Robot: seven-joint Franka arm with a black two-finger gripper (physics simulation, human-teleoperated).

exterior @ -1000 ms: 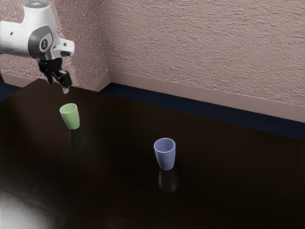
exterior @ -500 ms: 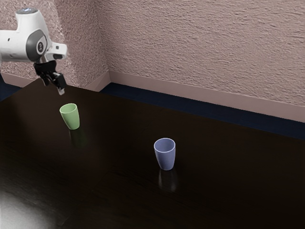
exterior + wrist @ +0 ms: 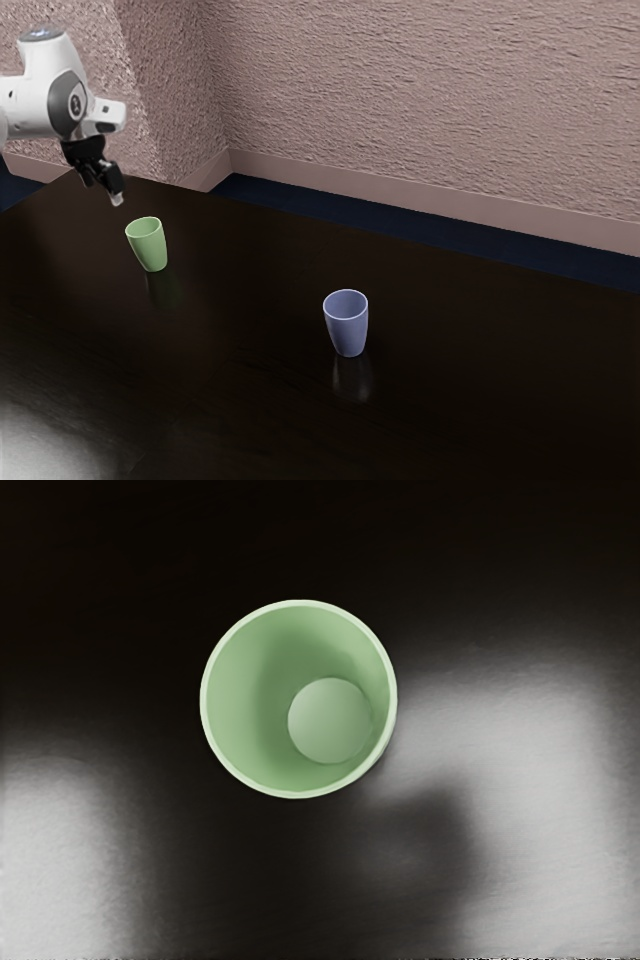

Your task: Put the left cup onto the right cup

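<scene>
A dark, glossy table (image 3: 480, 400) is filling most of the exterior view and mirroring both cups faintly. Behind it, a rough pinkish wall (image 3: 420, 100) is meeting a plain baseboard (image 3: 420, 195) above a strip of dark blue floor (image 3: 450, 235).

The green cup (image 3: 147, 243) is standing upright toward the exterior view's left, well apart from the lavender cup (image 3: 346, 322), which is standing upright nearer the middle. The white arm (image 3: 50, 95) is reaching in from the upper left, its gripper (image 3: 112, 190) hanging above the green cup and clear of it. Whether it is open or closed cannot be told.

The wrist view is looking straight down into the green cup (image 3: 298, 698) and showing its round rim and flat bottom, with pale glare spreading over the table (image 3: 100, 580) beside it.
</scene>
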